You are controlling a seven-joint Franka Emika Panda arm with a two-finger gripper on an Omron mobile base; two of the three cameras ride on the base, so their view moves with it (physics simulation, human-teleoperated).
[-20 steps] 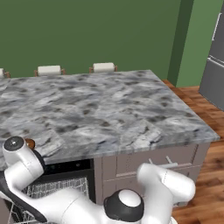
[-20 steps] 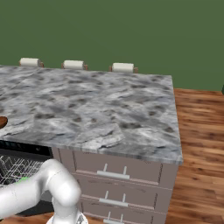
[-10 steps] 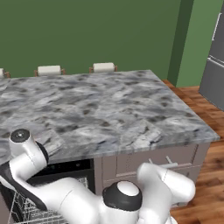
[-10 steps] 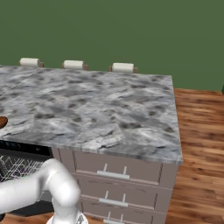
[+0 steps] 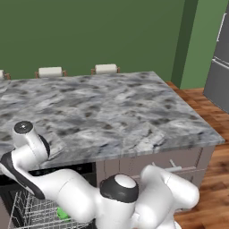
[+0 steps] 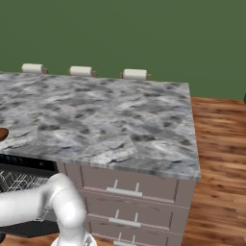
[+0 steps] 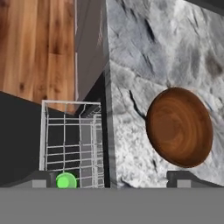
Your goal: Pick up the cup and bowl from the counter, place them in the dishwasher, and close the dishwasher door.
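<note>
While the hand [image 7: 111,178] hangs with its fingers spread wide and nothing between them, the bowl [image 7: 179,127] lies just past one fingertip on the worktop [image 7: 148,48], close to the edge above the dishwasher [image 5: 27,176]. Below that edge the white wire rack [image 7: 72,140] stands pulled out, and the cup [image 7: 66,180] sits in it near the other fingertip. The worktop's edge runs between bowl and rack. Beside the dishwasher are taupe drawers [image 6: 129,192] with silver handles. Three stool backs [image 6: 135,74] line the worktop's far side, a green wall [image 6: 125,33] behind them.
</note>
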